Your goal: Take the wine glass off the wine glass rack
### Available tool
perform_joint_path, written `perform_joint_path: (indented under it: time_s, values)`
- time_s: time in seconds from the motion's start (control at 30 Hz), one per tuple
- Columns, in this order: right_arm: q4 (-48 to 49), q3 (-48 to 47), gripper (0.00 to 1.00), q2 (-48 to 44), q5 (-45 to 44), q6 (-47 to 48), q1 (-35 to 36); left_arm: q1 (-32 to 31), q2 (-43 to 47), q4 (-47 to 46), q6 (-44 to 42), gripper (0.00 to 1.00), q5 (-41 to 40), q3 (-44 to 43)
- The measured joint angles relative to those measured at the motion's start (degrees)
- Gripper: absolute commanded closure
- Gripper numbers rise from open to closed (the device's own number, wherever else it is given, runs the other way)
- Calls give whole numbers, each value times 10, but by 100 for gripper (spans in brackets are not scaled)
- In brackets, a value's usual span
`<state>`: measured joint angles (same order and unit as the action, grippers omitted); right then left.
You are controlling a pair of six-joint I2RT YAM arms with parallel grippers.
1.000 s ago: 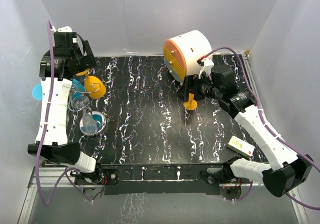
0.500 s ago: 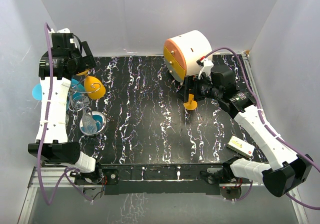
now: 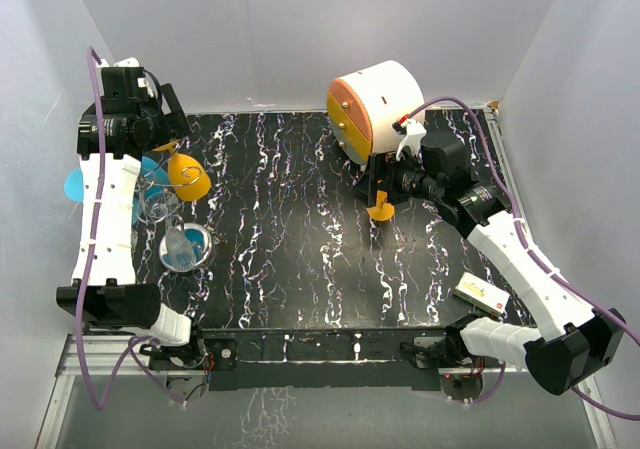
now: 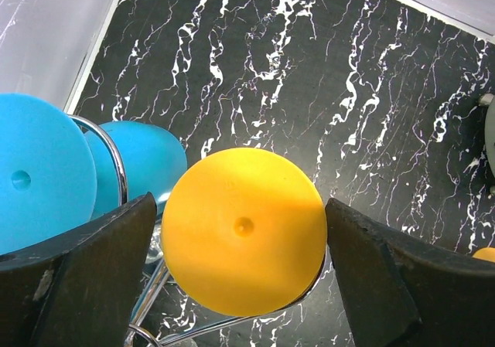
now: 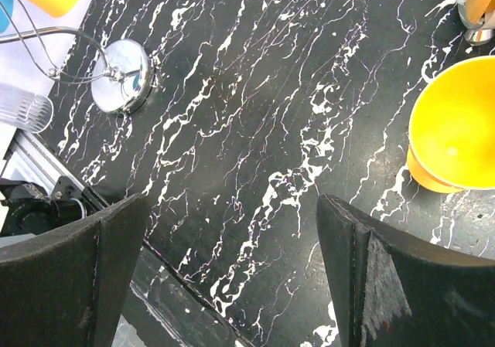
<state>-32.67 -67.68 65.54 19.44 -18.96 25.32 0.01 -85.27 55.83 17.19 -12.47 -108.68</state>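
The wine glass rack [image 3: 185,246] stands at the table's left, its chrome wire arm [image 4: 116,161] carrying hanging glasses. An orange wine glass [image 3: 188,172] hangs upside down from it. Its round foot [image 4: 244,239] faces the left wrist camera. My left gripper [image 4: 241,235] is open, one jaw on each side of that foot: the right one at its rim, the left one a sliver off. My right gripper [image 5: 232,231] hangs open over bare table, nothing between its fingers [image 5: 387,270].
Blue glasses [image 4: 39,169] and a clear one [image 3: 160,207] also hang on the rack. The rack's shiny base [image 5: 122,65] shows in the right wrist view. An orange glass [image 3: 380,210] stands by the white-and-orange cabinet [image 3: 375,104]. A small box [image 3: 480,291] lies near right.
The left jaws have narrowed in on the orange foot, and the left wrist has shifted slightly left. The right arm has not moved.
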Motion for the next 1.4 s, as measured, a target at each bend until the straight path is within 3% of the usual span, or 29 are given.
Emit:
perform_joint_path:
  time_s: [0.47,1.4]
  values:
    - [1,0,12,0,0,-9,0,2,0,-2,0,31,11,-1]
    - [4,0,11,0,13,-22,0,3,7,-25,-23,41,83,-8]
